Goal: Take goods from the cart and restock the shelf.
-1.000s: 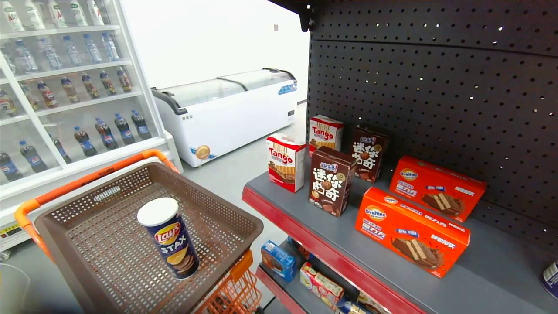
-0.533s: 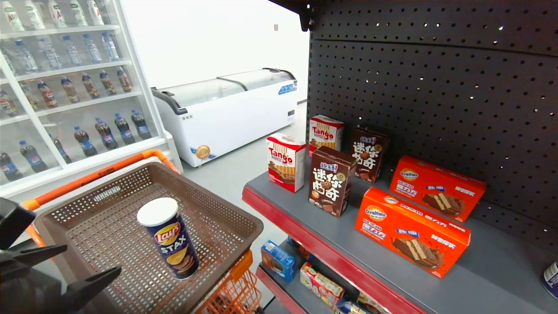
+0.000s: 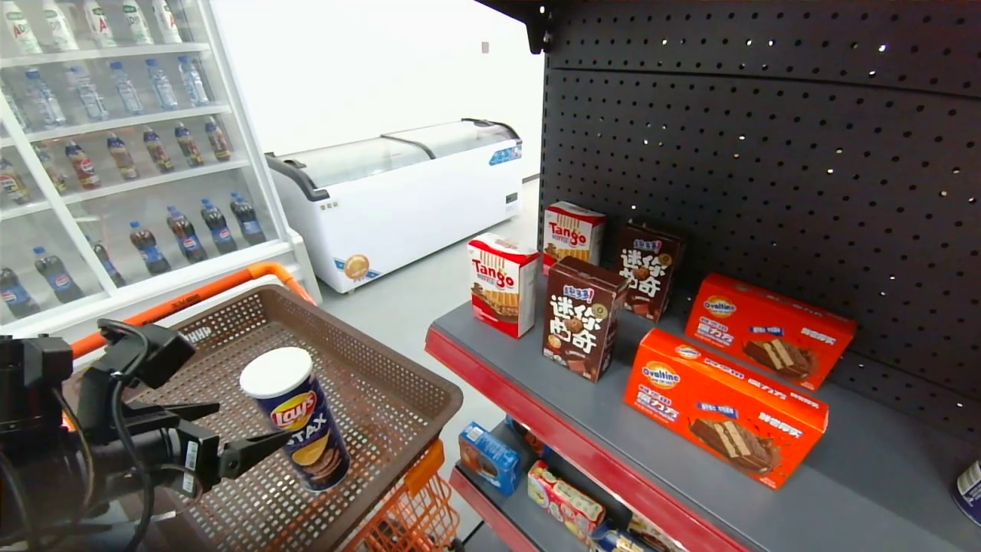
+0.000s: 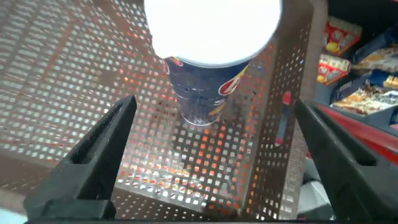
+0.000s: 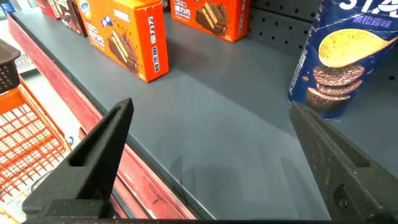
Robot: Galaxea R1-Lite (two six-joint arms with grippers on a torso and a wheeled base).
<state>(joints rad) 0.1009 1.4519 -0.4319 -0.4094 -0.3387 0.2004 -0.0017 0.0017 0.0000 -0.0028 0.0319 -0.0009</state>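
Observation:
A dark blue chips can (image 3: 297, 418) with a white lid stands upright in the brown perforated basket (image 3: 383, 368) on top of the orange cart. My left gripper (image 3: 254, 423) is open at the can's near left side, one finger reaching beside its lower half. In the left wrist view the can (image 4: 208, 74) stands between and just beyond the spread fingers (image 4: 93, 155). My right gripper (image 5: 211, 112) is open above the grey shelf (image 5: 217, 124), holding nothing, with a second chips can (image 5: 336, 56) standing on the shelf beside it.
On the shelf board (image 3: 536, 383) stand red-white wafer boxes (image 3: 502, 284), brown cookie boxes (image 3: 582, 318) and orange boxes (image 3: 724, 406). A black pegboard (image 3: 766, 153) backs it. A lower shelf holds snacks (image 3: 490, 458). A drinks fridge (image 3: 115, 153) and a chest freezer (image 3: 398, 199) stand behind.
My left arm has come up into the head view from the lower left and its open gripper has moved to the chips can. The can and shelf goods have not moved.

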